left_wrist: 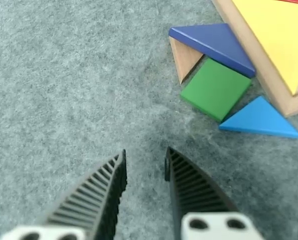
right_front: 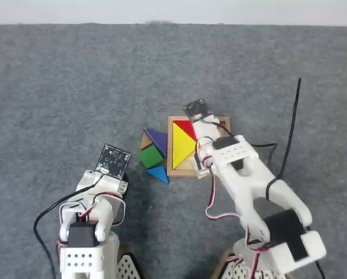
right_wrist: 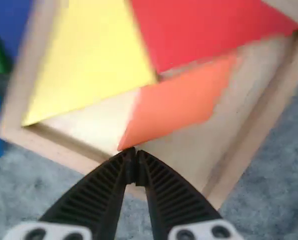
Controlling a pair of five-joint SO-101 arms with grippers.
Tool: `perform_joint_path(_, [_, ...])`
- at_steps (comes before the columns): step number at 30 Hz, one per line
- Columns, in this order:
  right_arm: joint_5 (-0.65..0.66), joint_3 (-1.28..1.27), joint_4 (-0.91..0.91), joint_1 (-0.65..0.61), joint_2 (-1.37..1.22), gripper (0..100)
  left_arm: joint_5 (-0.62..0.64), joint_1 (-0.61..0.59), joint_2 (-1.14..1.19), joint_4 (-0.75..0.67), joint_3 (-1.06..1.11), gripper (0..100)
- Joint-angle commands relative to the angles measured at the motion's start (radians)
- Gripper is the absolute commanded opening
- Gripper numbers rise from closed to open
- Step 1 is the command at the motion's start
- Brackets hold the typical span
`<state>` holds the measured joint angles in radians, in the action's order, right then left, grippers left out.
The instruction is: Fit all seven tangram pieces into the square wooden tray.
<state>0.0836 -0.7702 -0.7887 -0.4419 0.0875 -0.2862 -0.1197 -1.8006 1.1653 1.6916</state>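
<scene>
The square wooden tray (right_front: 170,168) holds a yellow triangle (right_front: 182,145), a red triangle (right_front: 188,128) and an orange piece (right_wrist: 178,100). My right gripper (right_wrist: 135,152) is shut, its tips at the orange piece's near corner, just over the tray's rim (right_wrist: 253,130). Left of the tray, on the carpet, lie a dark blue triangle (left_wrist: 213,42), a wood-coloured triangle (left_wrist: 183,57), a green square (left_wrist: 216,89) and a light blue triangle (left_wrist: 261,119). My left gripper (left_wrist: 145,165) is open over bare carpet, short of these pieces.
Grey carpet (right_front: 74,87) covers the table all round. The right arm (right_front: 243,168) reaches over the tray's right half and hides it in the high view. A black cable (right_front: 292,128) runs to the right of the tray.
</scene>
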Motion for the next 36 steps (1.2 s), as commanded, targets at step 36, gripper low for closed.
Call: perform_joint_path(36, [0.06,-0.015,0.033,-0.012,0.191,0.9,-0.005,-0.005,-0.015,-0.014,-0.008,13])
